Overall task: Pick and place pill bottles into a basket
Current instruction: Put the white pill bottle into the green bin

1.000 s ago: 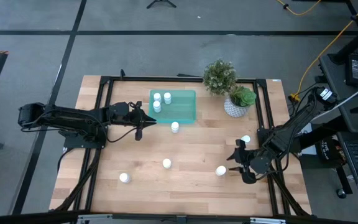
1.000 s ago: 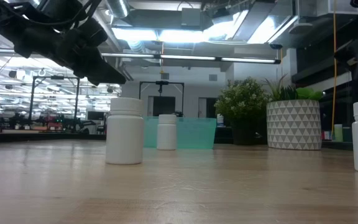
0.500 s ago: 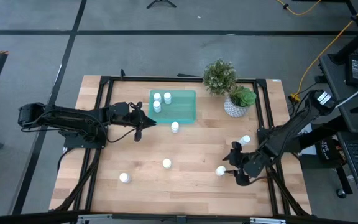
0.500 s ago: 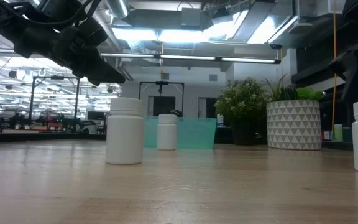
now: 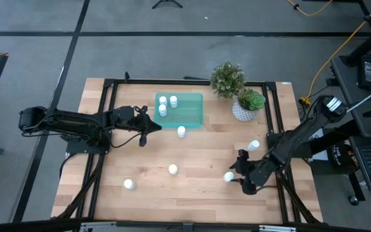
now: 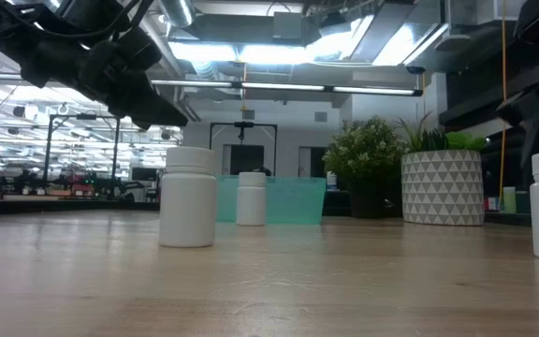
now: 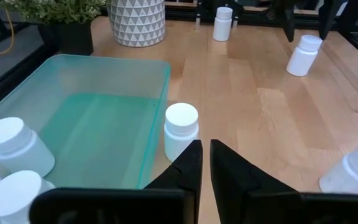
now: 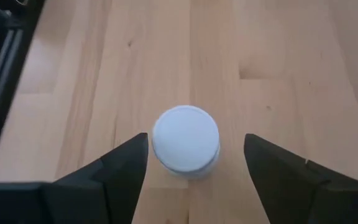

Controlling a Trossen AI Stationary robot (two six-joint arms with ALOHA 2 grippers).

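the pill bottles are split between the basket (image 5: 180, 109) and the bare worktop (image 5: 192, 187). three of them stand in the basket's left part, grouped near its left wall (image 5: 164, 105); the left wrist view shows them there with their white caps up (image 7: 8, 142). a fourth bottle (image 5: 181, 131) stands upright on the wood just outside the basket's near edge, close to it but not inside. four more stand well apart across the near half of the worktop: one near the left front (image 5: 129, 184), one near the middle (image 5: 172, 169), one at the right front (image 5: 228, 176), and one farther right, nearer the pots (image 5: 254, 145).

the right hand (image 5: 239, 173) is at the right front bottle, its fingers spread wide with the bottle standing between them; in the right wrist view the white cap (image 8: 185, 137) sits in the gap, clear of both fingers (image 8: 120, 167).

the left hand (image 5: 158, 124) hovers by the basket's near left corner, its fingers pressed almost together and pinching nothing, with the bottle outside the basket just ahead of the tips (image 7: 181, 129).

to the right of the basket, at the far right of the worktop, a white patterned pot with a green plant (image 5: 245, 106) stands beside a bushier plant in a dark pot (image 5: 227, 78).
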